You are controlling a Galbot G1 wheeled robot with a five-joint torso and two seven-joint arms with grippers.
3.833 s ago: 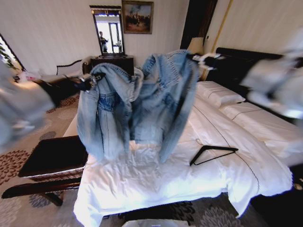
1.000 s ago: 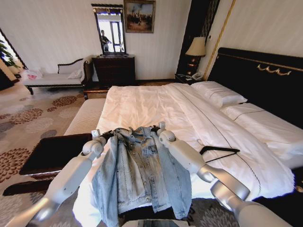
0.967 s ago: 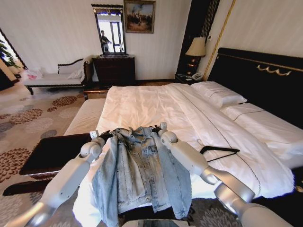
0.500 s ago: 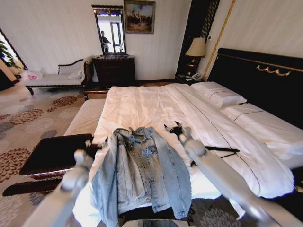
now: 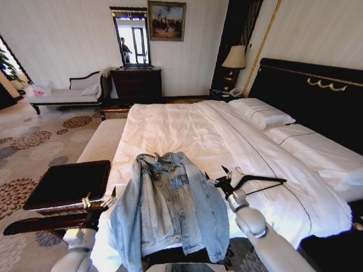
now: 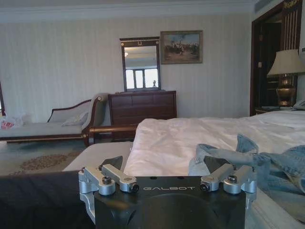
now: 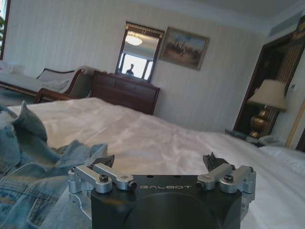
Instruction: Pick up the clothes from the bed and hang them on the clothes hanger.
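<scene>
The clothes, a light-blue denim jacket (image 5: 167, 207), lie spread front-up across the foot of the bed (image 5: 176, 127), collar toward the dresser and hem hanging over the edge. The black clothes hanger (image 5: 260, 182) lies flat on the sheet to the right of the jacket. My left gripper (image 5: 99, 198) is open beside the jacket's right sleeve, holding nothing. My right gripper (image 5: 217, 173) is open between the jacket's left shoulder and the hanger. In the wrist views the left gripper (image 6: 164, 167) and right gripper (image 7: 159, 160) stand open, with the jacket (image 6: 267, 160) (image 7: 28, 176) just off to one side.
A dark bench (image 5: 68, 184) stands against the bed's left side. Beyond it are a chaise (image 5: 62, 93), a dresser with a mirror (image 5: 136, 82) and a lamp (image 5: 235, 56). The black headboard (image 5: 306, 85) and pillows (image 5: 264, 113) line the right.
Both grippers have let go of the jacket's shoulders and drawn back toward me and outward. The jacket now lies loose on the bed.
</scene>
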